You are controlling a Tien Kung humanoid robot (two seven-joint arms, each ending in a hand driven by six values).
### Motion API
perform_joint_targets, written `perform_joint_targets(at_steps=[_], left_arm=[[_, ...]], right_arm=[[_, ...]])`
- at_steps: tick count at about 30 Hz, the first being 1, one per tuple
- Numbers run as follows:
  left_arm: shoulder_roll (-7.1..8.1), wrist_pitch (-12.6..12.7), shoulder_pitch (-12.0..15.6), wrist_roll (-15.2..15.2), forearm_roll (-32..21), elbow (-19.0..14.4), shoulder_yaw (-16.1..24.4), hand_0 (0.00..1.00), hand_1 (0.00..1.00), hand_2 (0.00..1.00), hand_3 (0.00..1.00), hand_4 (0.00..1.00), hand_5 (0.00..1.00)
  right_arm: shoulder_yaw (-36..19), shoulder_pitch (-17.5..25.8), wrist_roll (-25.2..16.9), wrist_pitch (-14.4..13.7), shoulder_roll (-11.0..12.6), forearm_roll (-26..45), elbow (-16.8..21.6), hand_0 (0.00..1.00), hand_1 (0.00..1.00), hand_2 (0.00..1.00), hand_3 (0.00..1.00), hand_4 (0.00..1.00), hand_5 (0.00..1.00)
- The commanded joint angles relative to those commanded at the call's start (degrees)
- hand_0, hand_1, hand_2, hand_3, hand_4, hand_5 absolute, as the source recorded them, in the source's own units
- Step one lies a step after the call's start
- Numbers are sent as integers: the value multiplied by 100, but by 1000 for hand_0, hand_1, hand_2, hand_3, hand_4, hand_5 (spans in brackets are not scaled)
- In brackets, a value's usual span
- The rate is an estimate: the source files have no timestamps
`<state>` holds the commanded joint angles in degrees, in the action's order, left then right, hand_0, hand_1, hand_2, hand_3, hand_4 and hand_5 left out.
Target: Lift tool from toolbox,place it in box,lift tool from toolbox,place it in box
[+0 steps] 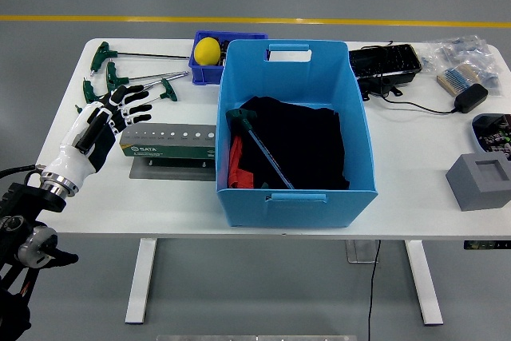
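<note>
Several green T-handle wrenches [136, 79] lie on the white table [415, 157] at the back left. A green SATA tool holder [168, 141] with a row of holes stands on a grey plate, left of the big blue box [291, 197]. Inside the box one green-handled wrench [254, 143] rests on black cloth, with something red beside it. My left hand [112, 113] hovers just left of the holder, fingers spread, holding nothing. The right arm is out of view.
A small blue bin [209, 69] with a yellow ball [207, 50] sits behind the holder. At the right are a black tray [385, 61], a cable with adapter [469, 97], bagged parts [463, 57] and a grey block [479, 181].
</note>
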<state>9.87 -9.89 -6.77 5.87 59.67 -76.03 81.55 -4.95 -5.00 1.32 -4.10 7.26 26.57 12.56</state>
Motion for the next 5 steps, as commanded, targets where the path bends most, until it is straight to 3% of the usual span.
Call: perform_joint_targets(at_steps=[2,5], left_arm=[[-7,-3,-25,-2,4,15,-18,673,713,803,738,920,745],[-30,-21,-61,-13,11,28,-58,673,713,803,738,920,745]], right_arm=[[347,-33,-59,98,-23,305,-59,760,791,851,800,906,719],[307,-52,-71,162,-23,214,-105,760,791,851,800,906,719]])
